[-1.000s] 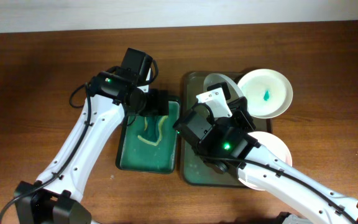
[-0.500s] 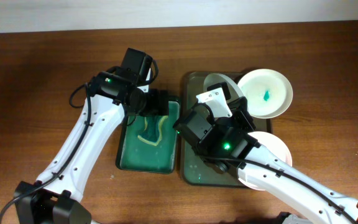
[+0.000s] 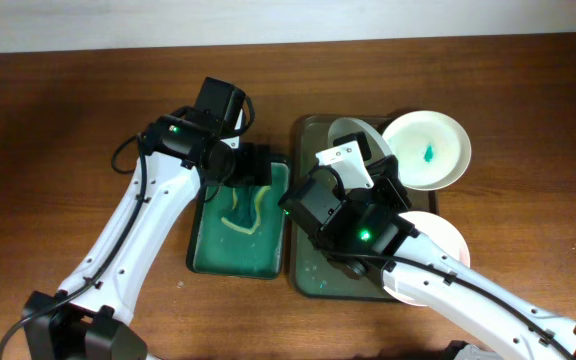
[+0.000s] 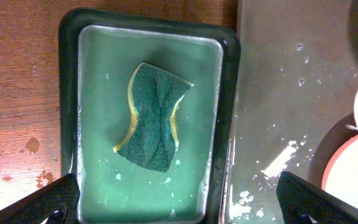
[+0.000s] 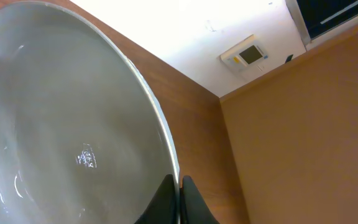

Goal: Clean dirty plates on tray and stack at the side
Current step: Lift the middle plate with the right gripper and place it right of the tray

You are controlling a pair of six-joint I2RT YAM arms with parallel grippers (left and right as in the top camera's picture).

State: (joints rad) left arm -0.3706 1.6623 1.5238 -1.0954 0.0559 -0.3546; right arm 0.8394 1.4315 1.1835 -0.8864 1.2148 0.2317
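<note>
- At far left, nothing has shifted over the last second: left gripper [image 4: 179,208] hangs over green tray [image 4: 68,93], fingers spread wide and empty. The sponge [image 4: 153,118] lies flat in the water, untouched.
- Middle: right gripper [image 5: 178,186] is equally static, pinched on the rim of the held plate [image 5: 61,124], tipped on edge over the olive-grey tray [image 3: 313,270].
- Judgement: a pause, and wiping waits on the sponge pickup.
- Held plate looks glossy white and wet, with no teal on the face shown.
- Right: smeared plate [image 3: 426,150] sits at the tray's far right corner, teal smear [image 3: 429,154] in its centre, not yet cleaned.
- Third plate [image 3: 438,240] is half under the right arm; I cannot tell if it is smeared.
</note>
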